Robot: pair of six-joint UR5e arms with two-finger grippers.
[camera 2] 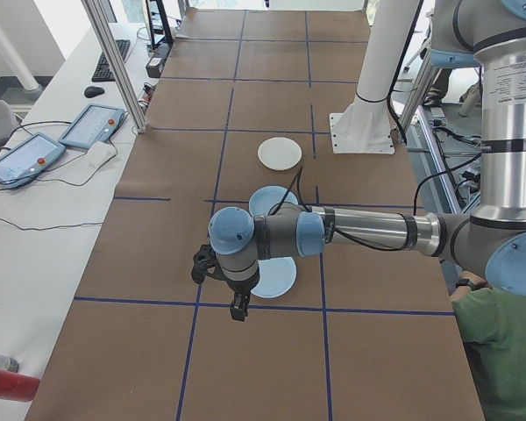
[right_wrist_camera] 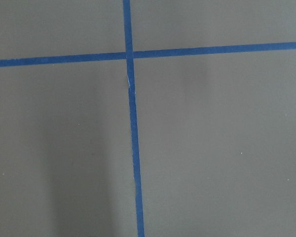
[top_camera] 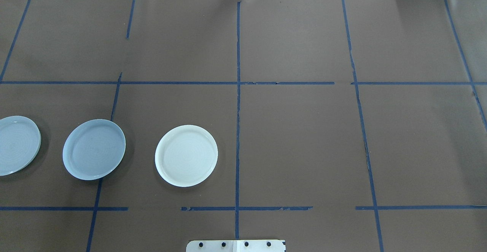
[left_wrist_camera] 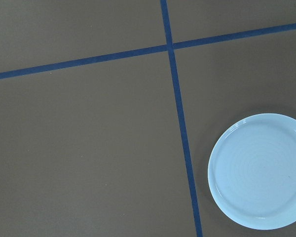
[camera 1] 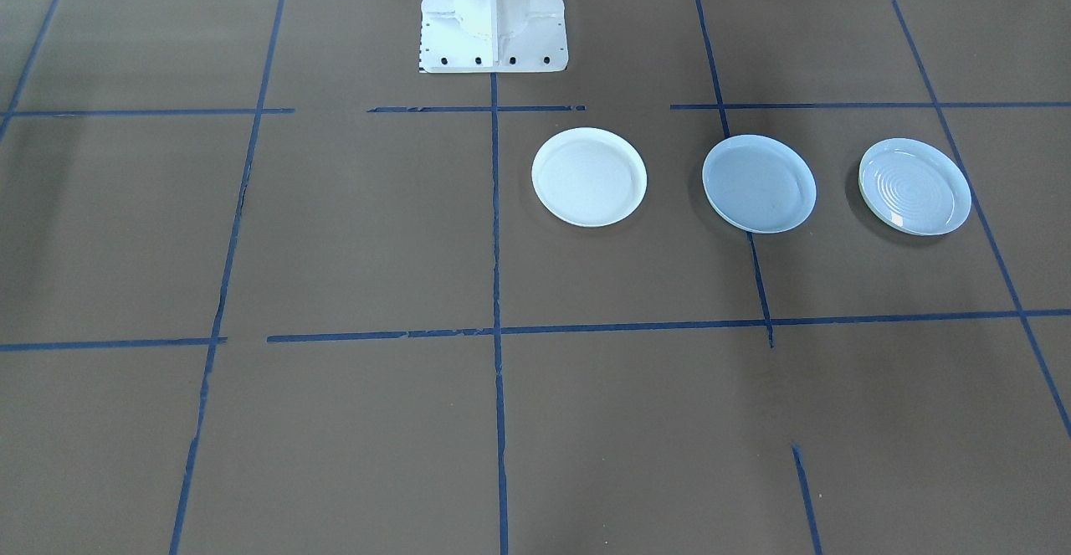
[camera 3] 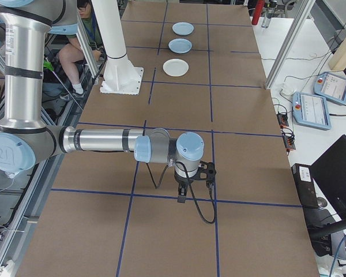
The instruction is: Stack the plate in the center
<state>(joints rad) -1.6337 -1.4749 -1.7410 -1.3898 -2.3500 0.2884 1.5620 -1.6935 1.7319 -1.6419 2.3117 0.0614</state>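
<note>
Plates first: from the front-facing camera, three sit in a row on the desk (camera 1: 335, 228), the white plate (camera 1: 589, 177), then the plain blue-grey plate (camera 1: 759, 183) in the middle, then the ringed plate (camera 1: 914, 186). All flat, apart from each other, nothing stacked. No hand shows here.

Overhead, same row mirrored: ringed plate (top_camera: 15, 145) at the edge, blue-grey plate (top_camera: 94, 149), white plate (top_camera: 186, 155). Still no arm in shot.

Left side camera: the left hand (camera 2: 219, 281) hangs over the desk, right by the ringed plate (camera 2: 274, 276), which the arm partly covers; the blue-grey plate (camera 2: 267, 201) lies beyond it and the white plate (camera 2: 280, 153) further off. Can't tell from here if it's released or clenched.

Right side camera: the right hand (camera 3: 190, 176) hangs well away from all three plates; its state I can't tell either.

Left wrist camera shows the ringed plate (left_wrist_camera: 259, 170) off to one side, below; right wrist camera shows only bare desk.

My read: nothing's started. Next, the left hand needs to line up over the ringed plate's rim, grab it, and carry it onto the blue-grey one.
</note>
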